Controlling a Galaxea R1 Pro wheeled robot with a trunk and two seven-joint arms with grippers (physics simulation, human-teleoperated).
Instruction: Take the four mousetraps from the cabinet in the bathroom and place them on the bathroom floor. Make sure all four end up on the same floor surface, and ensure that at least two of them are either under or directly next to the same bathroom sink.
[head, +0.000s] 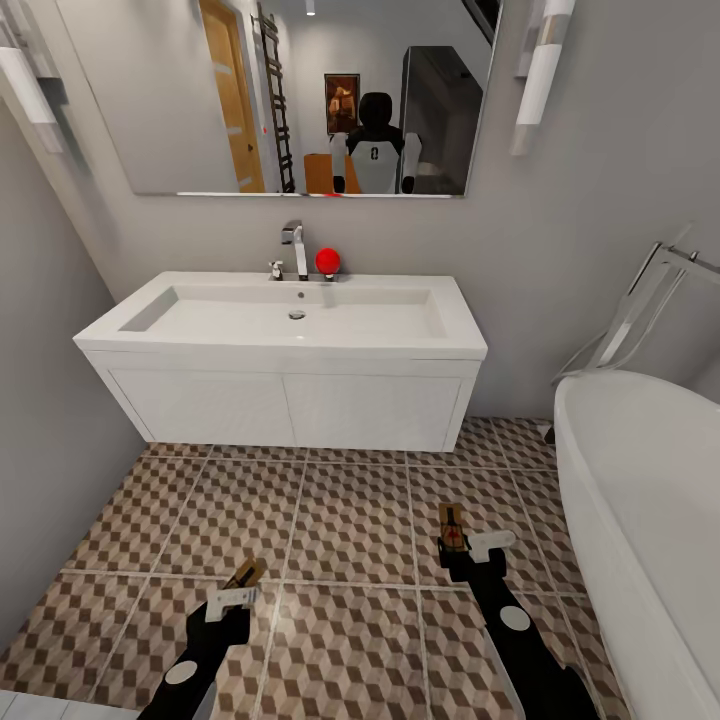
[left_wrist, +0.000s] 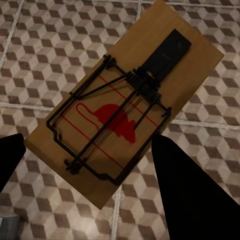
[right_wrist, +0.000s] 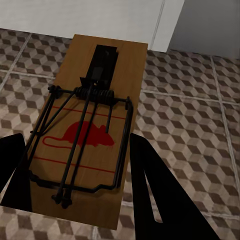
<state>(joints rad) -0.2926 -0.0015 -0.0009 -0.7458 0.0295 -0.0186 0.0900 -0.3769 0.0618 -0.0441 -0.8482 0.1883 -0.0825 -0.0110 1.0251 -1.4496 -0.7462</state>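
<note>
In the lower part of the frame, the left claw (head: 240, 585) holds one mousetrap (head: 245, 573) and the right claw (head: 462, 545) another mousetrap (head: 451, 525), above the bathroom floor (head: 350, 520) before the sink (head: 290, 320).

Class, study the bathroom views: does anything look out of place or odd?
A red ball sits on the sink rim beside the tap, an unusual spot. Otherwise nothing stands out; each gripper holds a mousetrap above the floor.
</note>
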